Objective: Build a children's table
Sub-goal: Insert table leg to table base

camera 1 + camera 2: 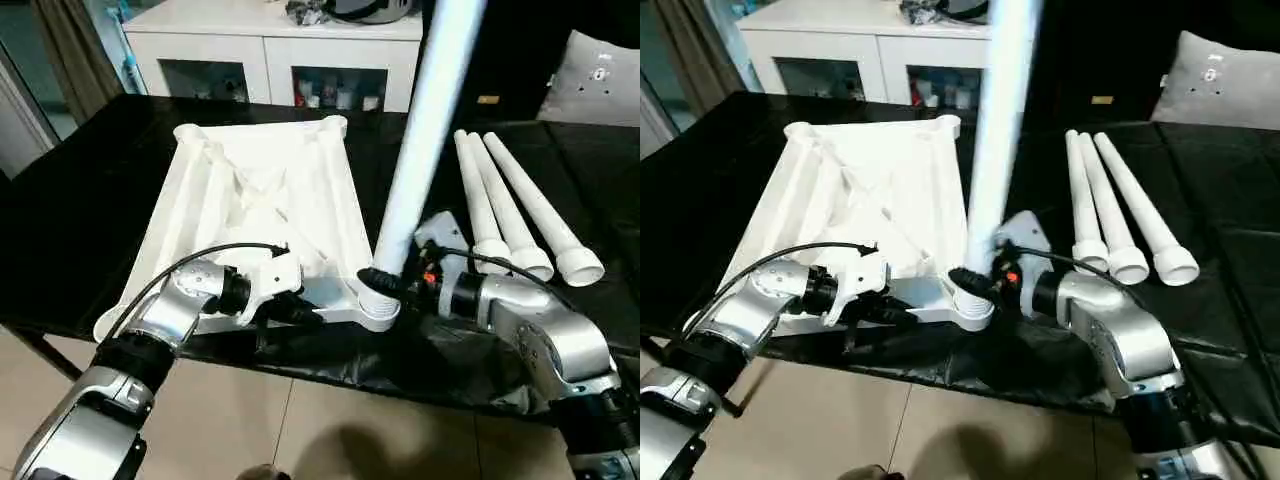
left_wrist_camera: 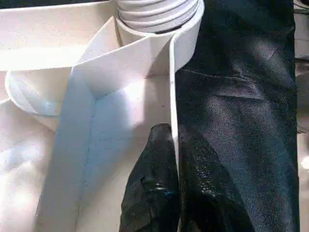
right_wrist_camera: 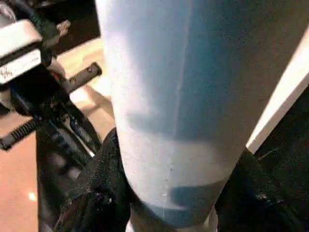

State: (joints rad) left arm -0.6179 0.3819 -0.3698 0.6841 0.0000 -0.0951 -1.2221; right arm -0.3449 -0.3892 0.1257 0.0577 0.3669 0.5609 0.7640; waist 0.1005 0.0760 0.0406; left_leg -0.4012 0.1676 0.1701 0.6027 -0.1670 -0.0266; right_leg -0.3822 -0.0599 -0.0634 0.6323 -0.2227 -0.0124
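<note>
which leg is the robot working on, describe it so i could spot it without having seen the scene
On the black table lies an upside-down white tabletop. At its near corner on the robot's right, one white leg stands nearly upright, its base in the round corner socket, with the right gripper closed around its base. The three spare legs lie flat side by side further right; this one alone stands up.

White ribbed table panel [image 1: 262,200] lies underside-up; one leg [image 1: 425,130] stands in its near-right socket [image 1: 379,305]; three legs [image 1: 515,210] lie right.
</note>
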